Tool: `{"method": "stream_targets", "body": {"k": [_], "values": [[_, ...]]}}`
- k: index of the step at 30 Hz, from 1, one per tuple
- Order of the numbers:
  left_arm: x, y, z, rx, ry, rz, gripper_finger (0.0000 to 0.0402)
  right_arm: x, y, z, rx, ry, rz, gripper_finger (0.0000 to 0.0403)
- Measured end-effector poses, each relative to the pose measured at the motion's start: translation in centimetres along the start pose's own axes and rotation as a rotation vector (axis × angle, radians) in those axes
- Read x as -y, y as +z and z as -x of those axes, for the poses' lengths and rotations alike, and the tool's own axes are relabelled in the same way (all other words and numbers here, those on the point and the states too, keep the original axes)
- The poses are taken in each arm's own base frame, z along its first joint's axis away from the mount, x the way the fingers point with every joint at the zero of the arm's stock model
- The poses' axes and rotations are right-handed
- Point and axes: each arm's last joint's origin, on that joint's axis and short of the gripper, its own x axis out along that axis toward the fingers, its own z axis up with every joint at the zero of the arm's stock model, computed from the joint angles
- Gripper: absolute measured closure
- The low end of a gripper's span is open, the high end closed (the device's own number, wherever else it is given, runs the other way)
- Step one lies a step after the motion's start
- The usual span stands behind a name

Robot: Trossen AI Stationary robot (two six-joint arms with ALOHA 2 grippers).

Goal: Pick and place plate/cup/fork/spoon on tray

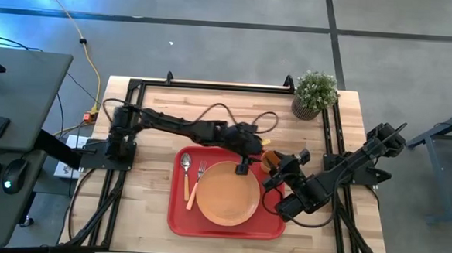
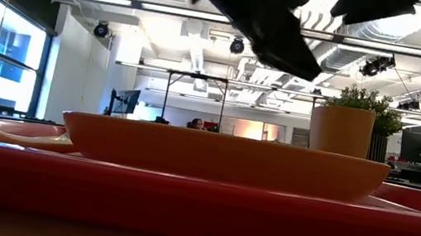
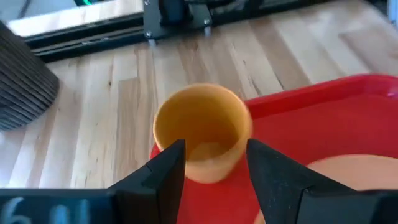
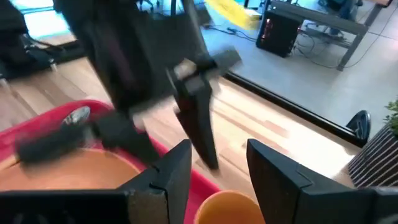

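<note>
The orange plate (image 1: 227,193) lies in the red tray (image 1: 181,221). The spoon (image 1: 185,171) and the fork (image 1: 197,181) lie in the tray to the plate's left. The orange-tan cup (image 1: 271,158) stands upright in the tray's far right corner, and it also shows in the left wrist view (image 3: 202,130). My left gripper (image 1: 242,168) is open over the plate's far edge, with the cup just beyond its fingertips (image 3: 168,168). My right gripper (image 1: 284,167) is open just right of the cup (image 4: 229,208). Whether either gripper touches the cup does not show.
A potted green plant (image 1: 314,94) stands at the table's far right corner. Bare wood lies left of the tray and along the table's far side. Black frame rails (image 1: 213,85) run along the table's edges.
</note>
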Motion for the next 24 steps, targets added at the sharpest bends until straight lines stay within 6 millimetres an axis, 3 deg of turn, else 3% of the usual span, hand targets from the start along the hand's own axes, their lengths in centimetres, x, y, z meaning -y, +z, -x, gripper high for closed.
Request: {"method": "stream_targets", "body": {"k": [4,8,13,19,24], "values": [[0.2,-1.2,4.5,0.127,0.039,0.022,0.0253,-0.3,-0.2,0.7,0.029,0.030,-0.008,0.0256],[1.5,-4.0,9.0,0.260,0.060,0.025,0.0266,-0.4,0.0,1.0,0.117,0.033,-0.024,0.0256],[3.3,-7.9,14.0,0.454,0.082,-0.001,0.0279,-0.7,-0.5,-0.8,0.141,0.001,-0.046,0.0256],[4.3,-10.9,17.5,0.616,0.103,0.013,0.0298,-0.9,-1.7,-4.4,0.021,-0.018,-0.042,0.0256],[4.3,-10.7,19.2,0.684,0.117,0.007,0.0311,-2.8,-0.5,-5.6,-0.031,0.137,0.055,0.0256]]}}
